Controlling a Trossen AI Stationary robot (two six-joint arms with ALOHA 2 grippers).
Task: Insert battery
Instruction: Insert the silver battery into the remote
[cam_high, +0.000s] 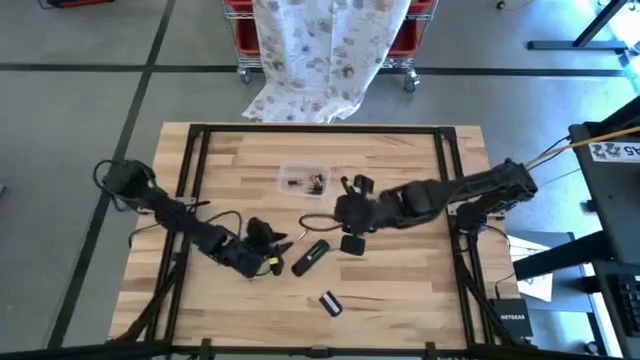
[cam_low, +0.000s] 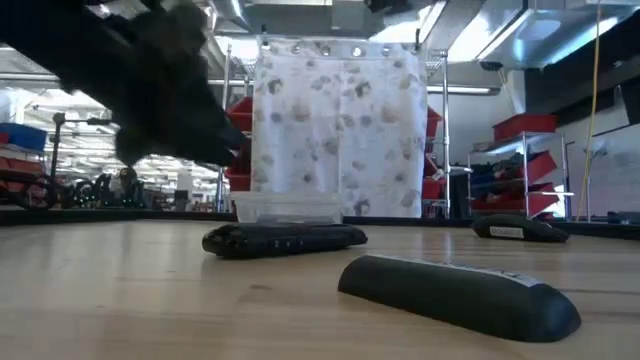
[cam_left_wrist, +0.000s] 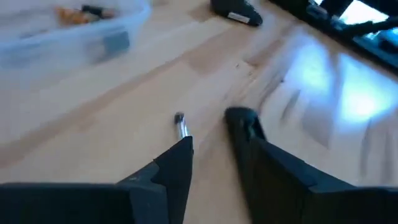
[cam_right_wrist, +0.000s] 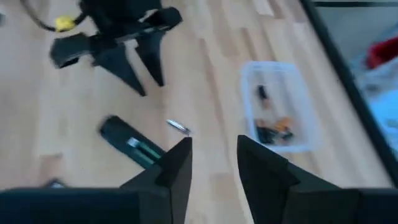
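Tub (cam_left_wrist: 68, 31) contents blurred, cut off

The only word I can read is "NETGEAR", on the black box (cam_high: 512, 318) beside my table's corner.

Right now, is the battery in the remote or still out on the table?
Out. The battery lies bare on the wood beside the remote, with both grippers open and empty.

A pale striped wood worktop (cam_high: 400, 290) is seen, with a black remote (cam_high: 311, 257), a silver battery (cam_right_wrist: 178, 127) and a clear tub (cam_right_wrist: 277, 106).
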